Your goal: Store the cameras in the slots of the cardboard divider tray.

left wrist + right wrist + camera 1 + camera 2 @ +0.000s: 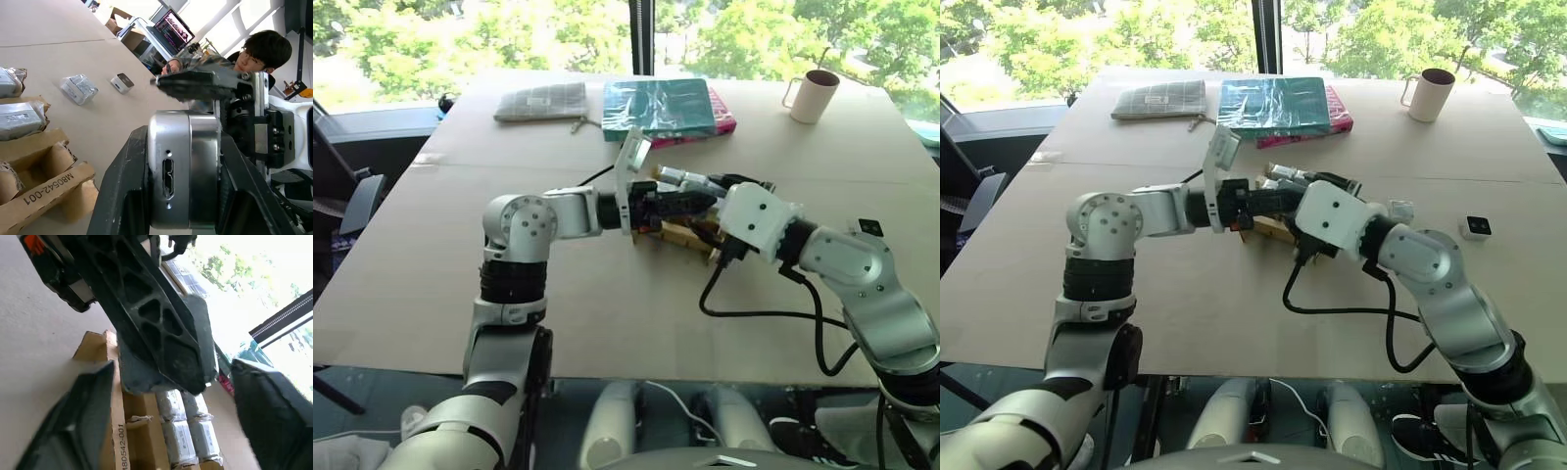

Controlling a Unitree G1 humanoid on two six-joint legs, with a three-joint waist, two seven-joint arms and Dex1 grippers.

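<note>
Indoors by a window, trees [538,29] beyond tan table [411,264]

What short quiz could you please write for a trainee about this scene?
1. True or false: the left gripper is empty.
2. What stands at the far right of the table? A. a mug B. a bowl C. a lamp
3. How many cameras lie loose on the table beside the tray?

Key
1. False: it is shut on a silvery camera.
2. A
3. Two: a wrapped one and a white one.
</note>
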